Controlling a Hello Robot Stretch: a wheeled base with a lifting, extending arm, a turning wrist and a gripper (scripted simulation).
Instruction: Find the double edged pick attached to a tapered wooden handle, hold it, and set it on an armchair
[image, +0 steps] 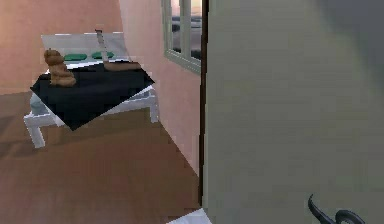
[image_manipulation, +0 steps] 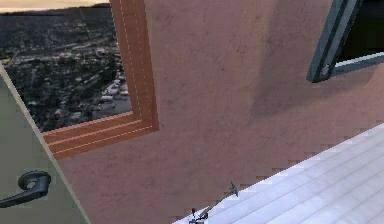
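Observation:
A white-framed bed (image: 38, 128) stands at the forward view's left against the pink wall, with a dark blanket (image: 90, 95) hanging askew over it. On the blanket lies a long brown thing (image: 122, 68) that thickens toward one end. A thin grey piece (image: 100, 36) slants up just behind it, in front of the headboard. I cannot tell whether these form the pick. A brown teddy bear (image: 62, 68) sits beside them on the blanket.
A grey-green door (image: 290, 110) with a dark lever handle (image: 330, 212) stands close on the forward view's right, and its edge and handle (image_manipulation: 32, 184) reappear in the arm side view. Windows (image: 185, 35) (image_manipulation: 70, 75) (image_manipulation: 355, 35) pierce the pink wall. A thin dark wiry thing (image_manipulation: 215, 205) lies on pale planks.

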